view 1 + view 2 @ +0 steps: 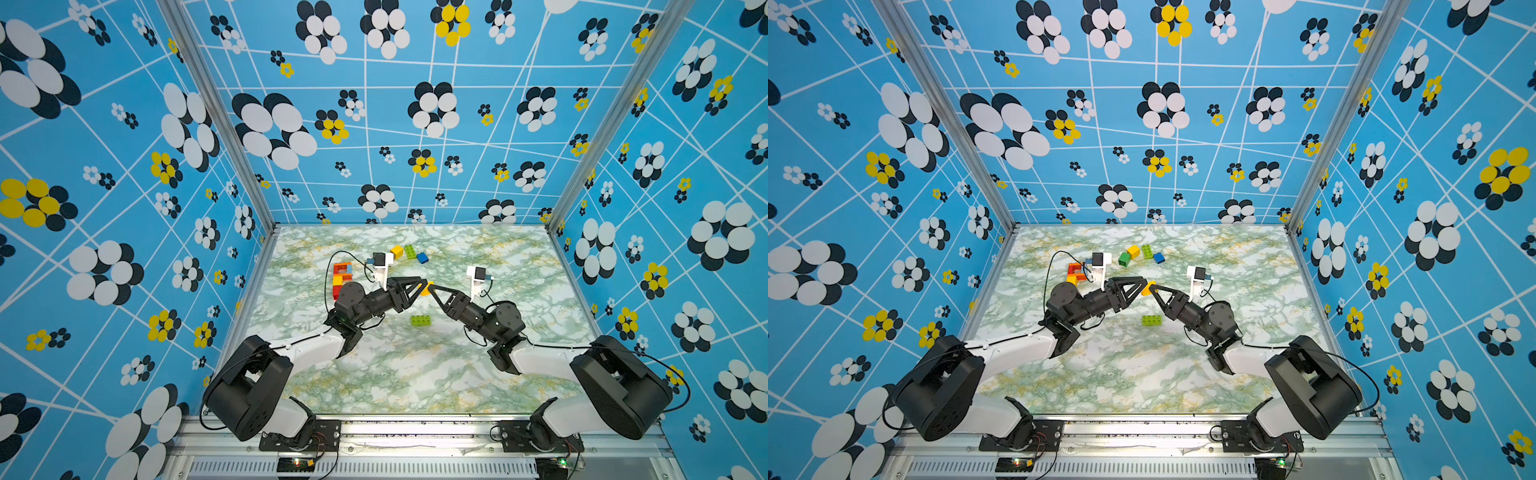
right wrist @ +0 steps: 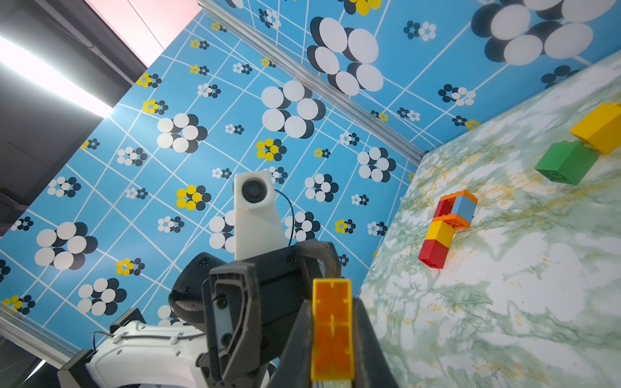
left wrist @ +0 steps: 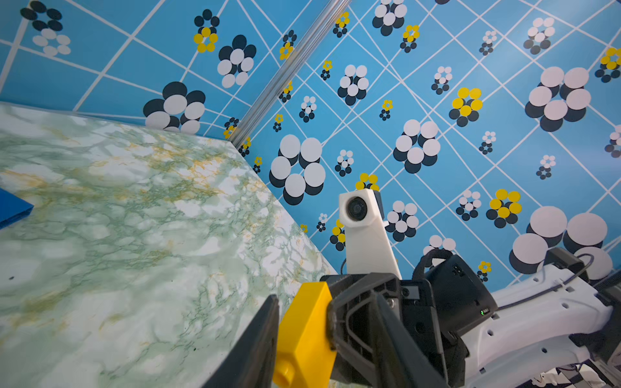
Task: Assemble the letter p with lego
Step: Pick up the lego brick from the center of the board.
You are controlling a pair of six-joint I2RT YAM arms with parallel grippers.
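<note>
1. Top views show, at the left, a part-built letter (image 1: pixel 341 279) of red, orange and yellow bricks lying flat on the table (image 1: pixel 415 374).
2. At centre, a yellow brick (image 1: pixel 1148 287) is clamped by the closed right gripper (image 2: pixel 332 339); the left gripper (image 3: pixel 302 336) is seen partly open around it.
3. The brick is judged light, rigid and slippery; its flat sides should be gripped.

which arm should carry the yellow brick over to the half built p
Left, probably. The p stack lies beside the left arm's wrist, across the table from the right arm. Both hands meet at the yellow brick: the right hand is clamped on it, the left hand straddles it.
</note>
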